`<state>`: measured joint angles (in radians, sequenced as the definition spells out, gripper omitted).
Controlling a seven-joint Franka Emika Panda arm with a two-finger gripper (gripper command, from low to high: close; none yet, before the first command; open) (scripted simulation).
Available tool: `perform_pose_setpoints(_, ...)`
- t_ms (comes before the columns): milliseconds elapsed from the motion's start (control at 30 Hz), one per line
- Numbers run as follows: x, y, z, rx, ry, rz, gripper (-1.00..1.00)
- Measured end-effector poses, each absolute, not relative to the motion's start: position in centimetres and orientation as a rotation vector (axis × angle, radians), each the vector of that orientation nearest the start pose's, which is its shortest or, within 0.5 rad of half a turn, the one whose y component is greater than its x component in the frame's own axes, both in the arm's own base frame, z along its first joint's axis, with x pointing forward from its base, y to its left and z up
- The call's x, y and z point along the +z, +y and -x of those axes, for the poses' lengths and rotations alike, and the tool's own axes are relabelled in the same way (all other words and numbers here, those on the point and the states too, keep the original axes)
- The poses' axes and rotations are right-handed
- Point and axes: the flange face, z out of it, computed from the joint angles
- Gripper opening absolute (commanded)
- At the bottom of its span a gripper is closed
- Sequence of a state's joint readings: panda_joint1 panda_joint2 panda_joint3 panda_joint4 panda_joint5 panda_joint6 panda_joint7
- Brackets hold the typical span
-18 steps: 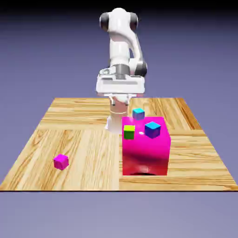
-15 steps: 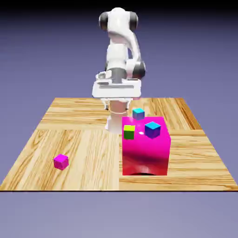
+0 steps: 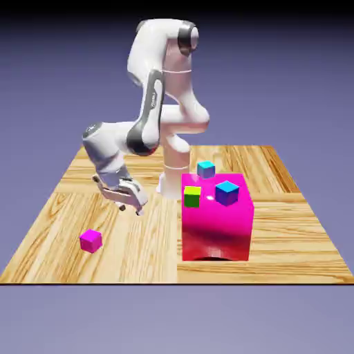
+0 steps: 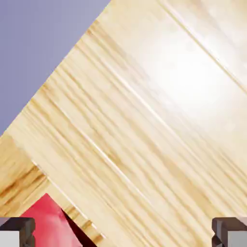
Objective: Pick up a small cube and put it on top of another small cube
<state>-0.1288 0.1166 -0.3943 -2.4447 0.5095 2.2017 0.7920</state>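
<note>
The work surface is a square tabletop of pale, glossy wood with brown grain (image 3: 138, 242), laid in four panels with differing grain directions. The surroundings consist of a plain blue-violet backdrop (image 3: 297, 83), darkening to black at the top of the exterior view. In the hand view, a bright white glare lies on the wood, and a red surface shows at the lower left. Component count: one white robot arm with grey and black joints (image 3: 162, 90), one large glossy magenta block (image 3: 216, 225) and four small cubes. The tiny glossy magenta-pink cube (image 3: 90, 240) sits on the wood toward the exterior view's left, well apart from the large block. The small dark blue cube with a lighter blue top (image 3: 227, 193), the small light blue cube (image 3: 206, 169) and the small yellow-green cube (image 3: 192, 197) appear at the large block's upper part; their exact contact with it cannot be determined. The white two-finger gripper (image 3: 131, 210) is tilted above the wood, near the magenta-pink cube; its fingers are spread wide, with nothing between them. Markings: small dark lettering runs along an arm link, too small to read.
</note>
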Motion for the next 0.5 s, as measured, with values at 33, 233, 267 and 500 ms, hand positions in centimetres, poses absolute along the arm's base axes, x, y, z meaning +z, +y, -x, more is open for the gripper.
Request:
perform_pose_setpoints(33,22.6,-22.0,-38.9,0.602,2.151,1.814,0.00)
perform_pose_setpoints(233,17.6,-27.1,-35.1,0.937,2.264,1.414,0.00)
perform_pose_setpoints(267,16.9,-27.9,-34.5,0.981,2.273,1.346,0.00)
perform_pose_setpoints(500,13.0,-33.1,-29.6,1.208,2.276,0.890,0.00)
